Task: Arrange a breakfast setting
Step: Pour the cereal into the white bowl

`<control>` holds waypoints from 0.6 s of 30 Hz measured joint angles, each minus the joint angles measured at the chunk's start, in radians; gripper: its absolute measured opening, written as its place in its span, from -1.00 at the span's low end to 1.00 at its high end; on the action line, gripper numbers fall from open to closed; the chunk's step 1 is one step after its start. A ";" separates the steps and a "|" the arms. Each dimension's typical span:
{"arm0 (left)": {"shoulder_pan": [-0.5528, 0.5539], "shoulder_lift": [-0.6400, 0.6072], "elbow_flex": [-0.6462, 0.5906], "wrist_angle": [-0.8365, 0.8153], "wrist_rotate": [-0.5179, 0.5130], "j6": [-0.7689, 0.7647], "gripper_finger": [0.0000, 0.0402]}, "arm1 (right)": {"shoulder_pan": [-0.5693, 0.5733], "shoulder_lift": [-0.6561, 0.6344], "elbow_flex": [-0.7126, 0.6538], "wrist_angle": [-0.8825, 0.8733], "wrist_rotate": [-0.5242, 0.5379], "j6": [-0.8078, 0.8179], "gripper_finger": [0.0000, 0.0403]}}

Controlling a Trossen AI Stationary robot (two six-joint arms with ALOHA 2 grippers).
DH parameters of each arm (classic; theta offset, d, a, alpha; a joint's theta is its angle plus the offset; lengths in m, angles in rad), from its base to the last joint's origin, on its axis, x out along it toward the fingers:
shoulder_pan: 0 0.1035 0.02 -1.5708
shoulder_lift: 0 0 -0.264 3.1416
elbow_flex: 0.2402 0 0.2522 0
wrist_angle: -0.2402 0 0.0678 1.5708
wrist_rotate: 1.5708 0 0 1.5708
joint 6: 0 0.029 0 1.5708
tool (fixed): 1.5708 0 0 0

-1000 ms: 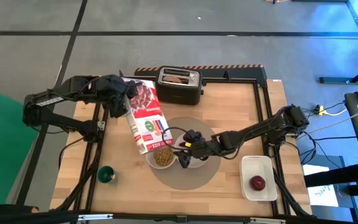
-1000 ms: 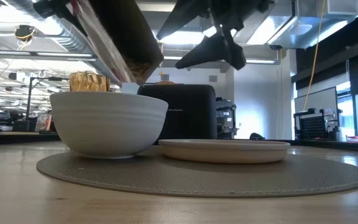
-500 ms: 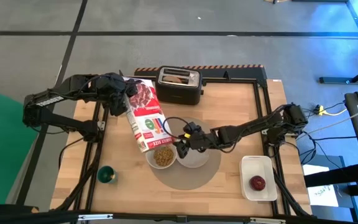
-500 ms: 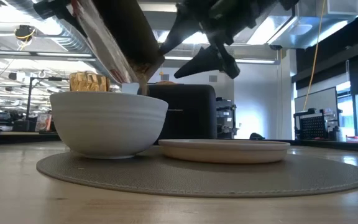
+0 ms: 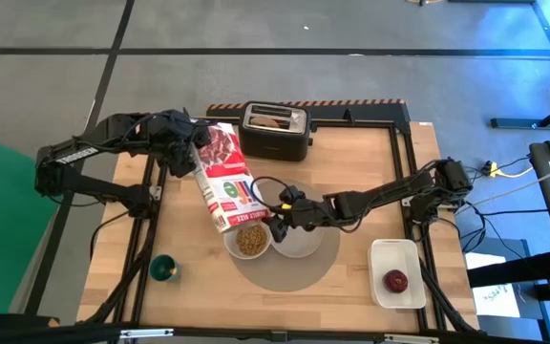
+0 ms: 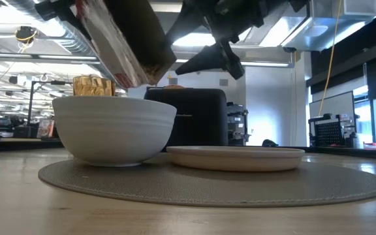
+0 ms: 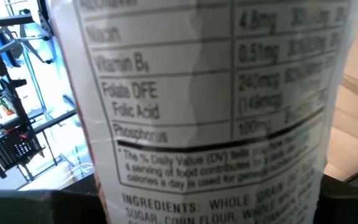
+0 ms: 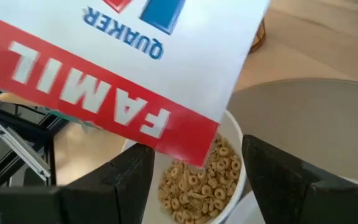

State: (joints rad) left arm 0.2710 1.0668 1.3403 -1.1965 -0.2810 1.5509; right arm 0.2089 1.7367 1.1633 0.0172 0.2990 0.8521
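— What do you have on screen, biggest things first?

— I see the wooden worktop (image 5: 370, 172) from above, with a black toaster (image 5: 276, 132) at its far edge. The round grey placemat (image 5: 289, 272) lies near the front middle. On it the white bowl (image 5: 249, 242) sits just beside the white plate (image 5: 302, 241); from the low camera their rims look to be touching or nearly so.

— And the arms?

— My left tool (image 5: 181, 141) is closed on the top end of a cereal box (image 5: 226, 179), which is tilted with its open lower end over the bowl. The wrist camera there shows mostly the box's nutrition panel. My right tool (image 5: 277, 213) hangs over where the bowl and plate meet, just beside the box's mouth. Its fingers (image 8: 278, 177) stand well apart and hold nothing.

— What's in the bowl?

— Small ring-shaped cereal (image 8: 197, 183), covering the bottom.

— Anything else on the worktop?

— A white tray (image 5: 396, 274) at the front right corner with the red apple (image 5: 395, 281) in it, well apart from the placemat. A small green cup (image 5: 163, 269) stands near the front left.
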 joint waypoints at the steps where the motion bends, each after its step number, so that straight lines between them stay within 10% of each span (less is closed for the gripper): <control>1: 0.000 0.000 0.000 0.000 0.004 -0.001 0.26 | 0.000 0.000 0.000 0.000 0.000 -0.003 0.15; 18: 0.033 0.000 0.000 0.000 0.020 0.000 0.26 | 0.000 0.000 0.000 0.045 0.019 -0.095 -0.11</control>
State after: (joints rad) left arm 0.3037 1.0672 1.3403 -1.1961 -0.2610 1.5505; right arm 0.2093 1.7367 1.1629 0.0627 0.3176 0.7570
